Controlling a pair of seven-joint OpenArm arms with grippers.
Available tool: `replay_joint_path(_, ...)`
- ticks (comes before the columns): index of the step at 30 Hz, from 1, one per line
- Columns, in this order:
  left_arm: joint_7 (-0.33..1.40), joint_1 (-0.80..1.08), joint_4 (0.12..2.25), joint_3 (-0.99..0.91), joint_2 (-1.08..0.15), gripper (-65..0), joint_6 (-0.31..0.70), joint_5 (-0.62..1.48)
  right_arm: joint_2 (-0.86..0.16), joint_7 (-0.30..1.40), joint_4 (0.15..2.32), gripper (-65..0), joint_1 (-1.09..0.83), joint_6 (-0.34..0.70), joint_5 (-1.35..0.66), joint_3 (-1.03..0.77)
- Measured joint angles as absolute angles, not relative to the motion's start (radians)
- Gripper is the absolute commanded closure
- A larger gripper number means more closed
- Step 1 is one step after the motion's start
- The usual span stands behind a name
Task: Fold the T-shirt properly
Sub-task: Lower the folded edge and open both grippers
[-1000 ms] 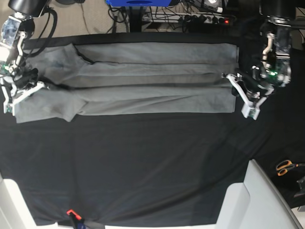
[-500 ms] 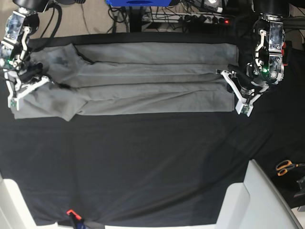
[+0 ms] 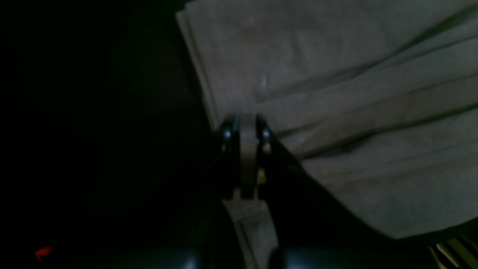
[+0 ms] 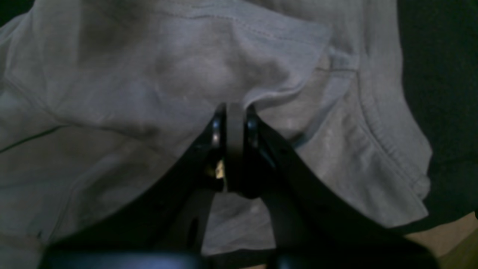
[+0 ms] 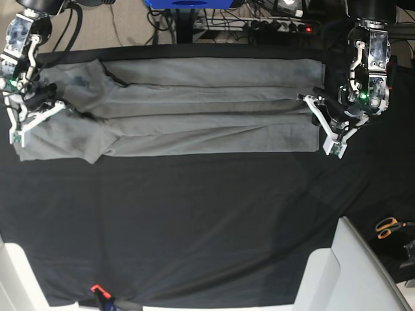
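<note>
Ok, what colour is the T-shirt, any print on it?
Plain medium grey, no print visible; the T-shirt shows best in the base view.

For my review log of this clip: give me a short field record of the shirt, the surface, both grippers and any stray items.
garment: T-shirt, grey, long sides folded in, lying as a wide band
surface: black cloth under it
left gripper: shut, at the shirt's hem end
right gripper: shut, at the collar end, over the fabric
held fabric: cannot tell for either
stray item: scissors, orange handles, on the black cloth

The base view is evenly lit and sharp; both wrist views are dim, soft and blurred, with near-black shadows.
</note>
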State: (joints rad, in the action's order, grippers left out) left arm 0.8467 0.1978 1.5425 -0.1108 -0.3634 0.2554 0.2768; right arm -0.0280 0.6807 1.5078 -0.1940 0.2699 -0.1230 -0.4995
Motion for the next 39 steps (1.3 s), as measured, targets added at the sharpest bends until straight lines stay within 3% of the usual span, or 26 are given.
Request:
replay_joint_path(30,0.847,0.212,1.544,-0.110,-0.366,0.0,0.255,0.277,-0.024,0.685,1.497,-2.1,-0.206,0.179,-0.123,-0.499)
replay_joint_path(32,0.847,0.213,1.545,-0.110,-0.366,0.0,0.255,0.277,-0.025,0.685,1.496,-9.5,-0.206,0.178,-0.123,-0.495)
replay_joint_path(37,0.847,0.213,1.545,-0.113,-0.366,0.0,0.255,0.277,-0.022,0.702,1.497,-39.3,-0.206,0.171,-0.123,-0.496)
replay_joint_path(39,0.850,0.214,1.545,-0.117,-0.366,-14.6,0.254,0.277,-0.022,0.703,1.508,-41.7,-0.206,0.171,-0.123,-0.500)
